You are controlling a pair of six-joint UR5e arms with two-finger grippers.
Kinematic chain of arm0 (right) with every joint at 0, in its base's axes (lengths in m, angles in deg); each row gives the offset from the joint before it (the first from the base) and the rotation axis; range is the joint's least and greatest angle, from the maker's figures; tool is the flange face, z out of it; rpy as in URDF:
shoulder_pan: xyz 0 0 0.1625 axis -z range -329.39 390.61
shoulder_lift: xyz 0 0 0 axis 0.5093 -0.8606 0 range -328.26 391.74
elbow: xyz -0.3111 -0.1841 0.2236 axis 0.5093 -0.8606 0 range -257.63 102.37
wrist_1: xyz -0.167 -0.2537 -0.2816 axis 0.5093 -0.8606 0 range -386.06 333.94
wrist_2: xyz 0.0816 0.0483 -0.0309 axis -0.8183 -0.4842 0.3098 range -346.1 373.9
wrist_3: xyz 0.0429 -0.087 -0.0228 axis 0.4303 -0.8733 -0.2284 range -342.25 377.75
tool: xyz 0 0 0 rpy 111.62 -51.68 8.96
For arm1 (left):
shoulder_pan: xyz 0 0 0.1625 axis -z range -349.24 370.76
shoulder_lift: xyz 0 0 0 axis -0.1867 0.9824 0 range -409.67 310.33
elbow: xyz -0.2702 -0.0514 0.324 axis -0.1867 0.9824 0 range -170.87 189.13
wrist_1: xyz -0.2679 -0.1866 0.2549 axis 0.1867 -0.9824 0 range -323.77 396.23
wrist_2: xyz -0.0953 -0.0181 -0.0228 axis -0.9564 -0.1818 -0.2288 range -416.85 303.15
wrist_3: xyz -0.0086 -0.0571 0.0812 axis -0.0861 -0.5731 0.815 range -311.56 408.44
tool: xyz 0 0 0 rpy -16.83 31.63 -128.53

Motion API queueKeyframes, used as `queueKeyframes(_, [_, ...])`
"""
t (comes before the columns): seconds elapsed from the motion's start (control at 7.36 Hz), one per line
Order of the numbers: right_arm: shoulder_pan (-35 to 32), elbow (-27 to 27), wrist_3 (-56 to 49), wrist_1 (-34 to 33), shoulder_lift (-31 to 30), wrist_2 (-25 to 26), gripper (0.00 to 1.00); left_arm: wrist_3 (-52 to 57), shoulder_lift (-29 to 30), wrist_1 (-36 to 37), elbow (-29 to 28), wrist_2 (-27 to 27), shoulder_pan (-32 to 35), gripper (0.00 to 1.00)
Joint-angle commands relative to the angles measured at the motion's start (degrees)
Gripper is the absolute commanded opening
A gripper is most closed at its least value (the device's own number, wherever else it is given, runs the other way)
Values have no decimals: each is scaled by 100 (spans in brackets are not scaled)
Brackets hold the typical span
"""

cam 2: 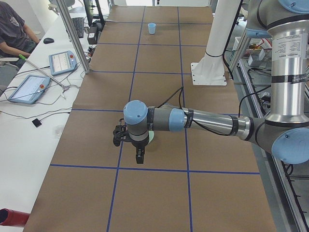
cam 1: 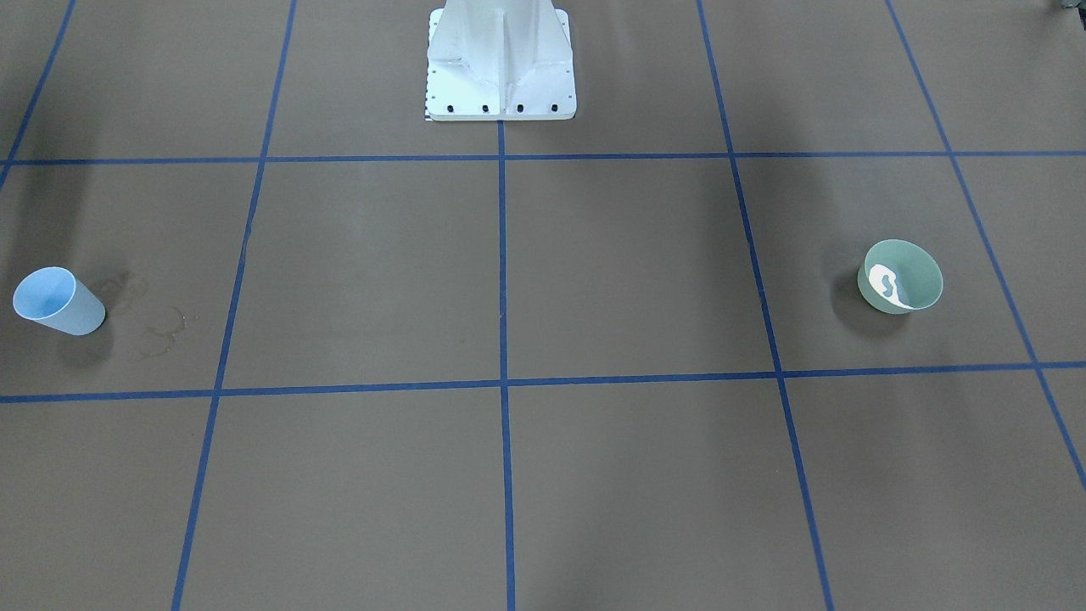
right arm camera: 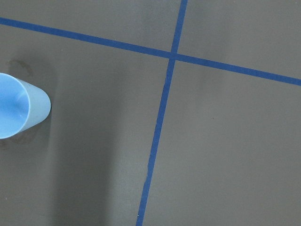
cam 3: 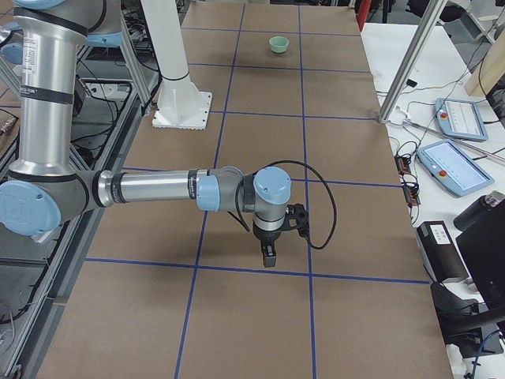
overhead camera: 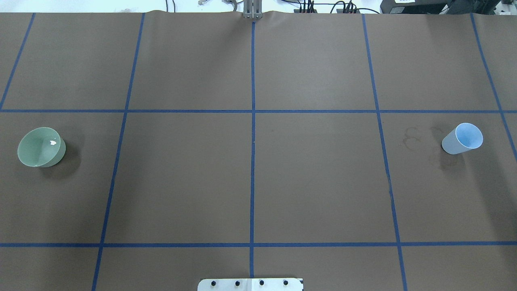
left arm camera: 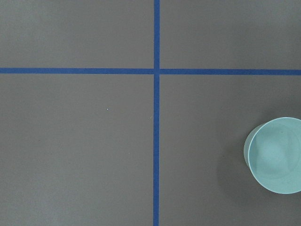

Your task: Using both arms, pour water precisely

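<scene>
Water (cam 1: 887, 282) shows only as white glints low in the green bowl (overhead camera: 36, 151), which stands upright on the worktop (overhead camera: 315, 178) at the robot's left. The blue cup (overhead camera: 451, 145) stands well apart at its right. Both vessels look light, thin-walled and probably slick, so a gentle squeeze across the wall just below the rim seems safest. The left hand (cam 2: 139, 155) hovers near the bowl and the right hand (cam 3: 269, 254) near the cup. Whether either is wide or narrow I cannot tell.
</scene>
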Motion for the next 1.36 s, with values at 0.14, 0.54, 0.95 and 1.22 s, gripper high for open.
queueKeyframes(0.14, [0,9,0,-1,-7,-7,100,-48,-12,24,99,4,4,100])
queueKeyframes(0.54, [-9,35,0,-1,-7,-7,100,-39,-12,16,108,3,13,100])
queueKeyframes(0.95, [-9,26,0,-1,-7,-7,100,-22,-12,-2,117,3,4,100])
queueKeyframes(1.22, [0,18,0,-1,-7,-7,100,5,-82,-11,134,-5,13,100])
